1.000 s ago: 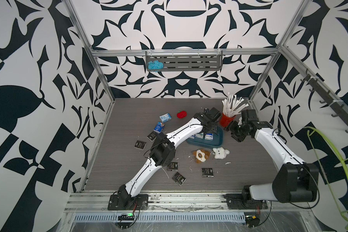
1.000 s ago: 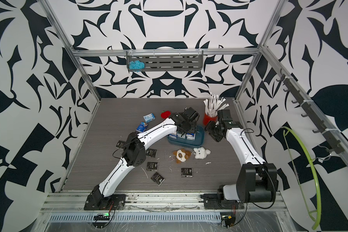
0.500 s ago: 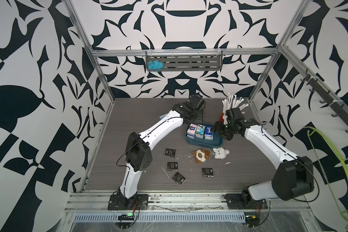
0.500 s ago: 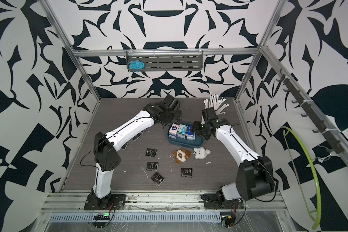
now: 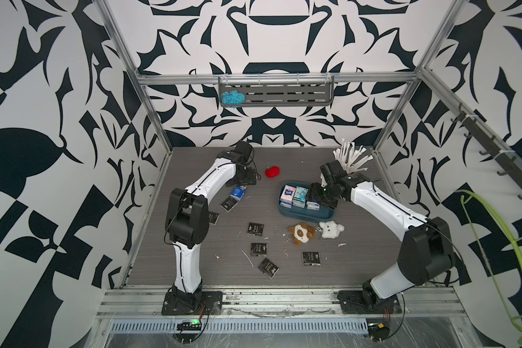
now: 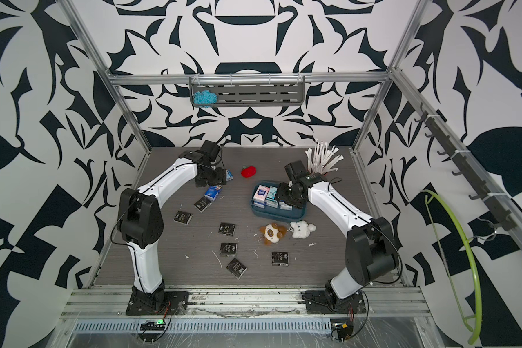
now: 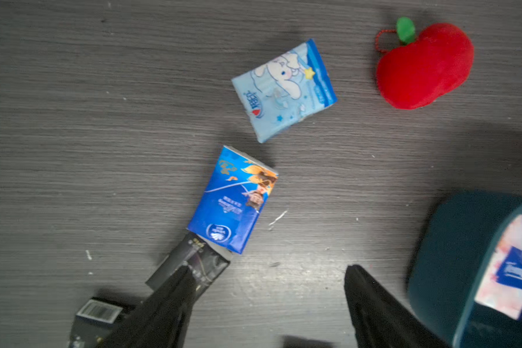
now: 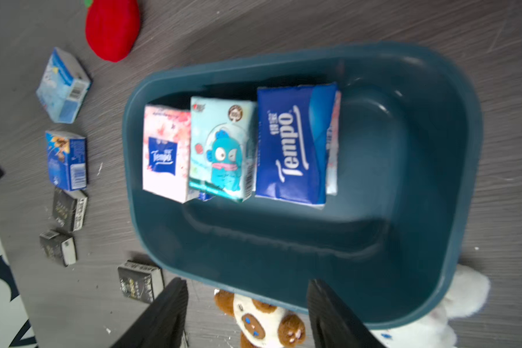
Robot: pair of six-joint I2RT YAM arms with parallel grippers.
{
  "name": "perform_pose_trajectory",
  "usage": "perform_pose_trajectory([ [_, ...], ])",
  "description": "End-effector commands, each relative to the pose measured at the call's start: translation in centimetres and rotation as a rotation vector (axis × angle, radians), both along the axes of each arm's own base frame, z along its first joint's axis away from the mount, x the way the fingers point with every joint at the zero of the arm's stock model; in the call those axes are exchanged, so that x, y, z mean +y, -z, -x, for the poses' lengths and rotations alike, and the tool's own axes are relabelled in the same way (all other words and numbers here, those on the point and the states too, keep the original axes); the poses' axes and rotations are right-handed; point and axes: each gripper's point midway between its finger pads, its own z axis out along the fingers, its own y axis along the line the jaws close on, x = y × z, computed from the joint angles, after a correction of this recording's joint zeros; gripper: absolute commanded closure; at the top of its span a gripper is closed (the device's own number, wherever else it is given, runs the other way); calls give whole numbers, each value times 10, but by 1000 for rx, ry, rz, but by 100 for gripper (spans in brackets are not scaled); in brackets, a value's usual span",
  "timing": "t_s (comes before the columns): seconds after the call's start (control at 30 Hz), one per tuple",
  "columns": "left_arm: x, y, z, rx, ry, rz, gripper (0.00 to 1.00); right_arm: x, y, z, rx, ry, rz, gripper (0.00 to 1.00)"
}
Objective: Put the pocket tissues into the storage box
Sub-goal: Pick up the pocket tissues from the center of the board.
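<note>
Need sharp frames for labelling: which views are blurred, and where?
Right wrist view: fairly sharp, the storage box rim clear, the dark blue pack lettering readable. Left wrist view: the light blue pack fairly crisp, the storage box at the frame edge blurred. Both top views: sharp and evenly lit.

The dark blue pack (image 8: pixel 290 144) in the storage box (image 8: pixel 404 180) reads "Tempo" in white. The pink pack (image 8: pixel 165 150) in the same box carries the same word on a blue label. White lettering on the black packs (image 5: pixel 259 249), lower middle of a top view, is too small to read.
</note>
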Motion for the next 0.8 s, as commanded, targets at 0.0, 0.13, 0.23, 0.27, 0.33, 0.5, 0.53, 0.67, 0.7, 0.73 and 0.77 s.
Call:
perform_pose_trajectory([
  [0.0, 4, 11, -2, 35, 74, -21, 16, -4, -17, -13, -49, 47, 19, 32],
  [0.13, 9, 30, -11, 66, 98, -50, 16, -8, -20, -17, -54, 75, 33, 32],
  [0.23, 9, 43, -15, 86, 120, -64, 16, -12, -21, -18, -56, 96, 49, 32],
  [0.27, 9, 49, -15, 96, 128, -71, 16, -13, -21, -18, -56, 103, 54, 32],
  [0.33, 11, 55, -16, 106, 135, -81, 16, -14, -21, -18, -55, 117, 56, 32],
  [0.5, 19, 73, -14, 149, 140, -78, 16, -14, -16, -20, -39, 133, 62, 32],
  [0.53, 21, 76, -14, 156, 143, -72, 16, -15, -16, -21, -37, 135, 64, 32],
  [0.67, 18, 84, -11, 170, 151, -40, 16, -14, -16, -24, -33, 139, 71, 32],
  [0.7, 17, 86, -11, 171, 153, -32, 16, -14, -16, -25, -31, 141, 73, 32],
  [0.73, 16, 88, -11, 171, 152, -30, 16, -14, -17, -26, -32, 140, 72, 32],
  [0.77, 16, 90, -11, 171, 153, -27, 16, -13, -18, -27, -33, 138, 72, 32],
])
